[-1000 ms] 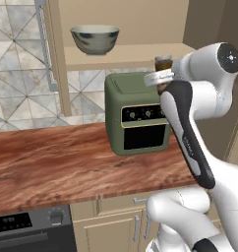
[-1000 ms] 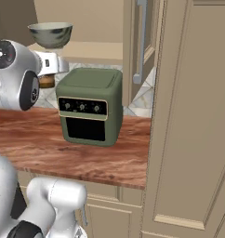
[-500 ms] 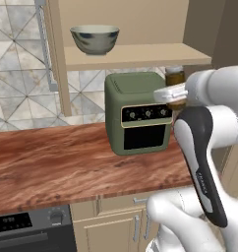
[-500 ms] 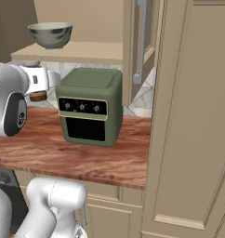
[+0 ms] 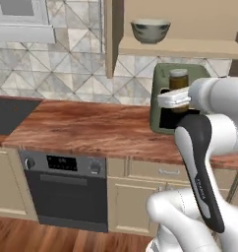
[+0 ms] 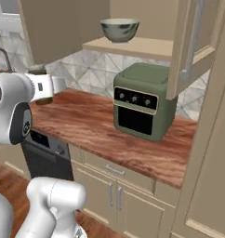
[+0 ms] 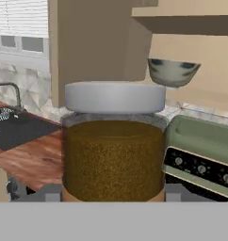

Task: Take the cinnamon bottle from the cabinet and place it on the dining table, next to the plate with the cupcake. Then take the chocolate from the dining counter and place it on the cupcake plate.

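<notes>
We see the wood counter (image 5: 91, 130) and green oven (image 6: 142, 107) from behind the arm on its left and its right, looking forward and down, while our hand camera sits very close behind the cinnamon bottle (image 7: 114, 143), facing that oven.

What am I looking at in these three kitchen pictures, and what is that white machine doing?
The white machine is a robot arm on a driving base, in a computer-drawn kitchen. Two pictures come from cameras on the base, looking over the arm from its left and right. The third looks along its gripper, which is closed on the cinnamon bottle, held upright in the air. On the wood counter stands a green toaster oven. Above it, a grey-green bowl sits on the cabinet shelf.
</notes>
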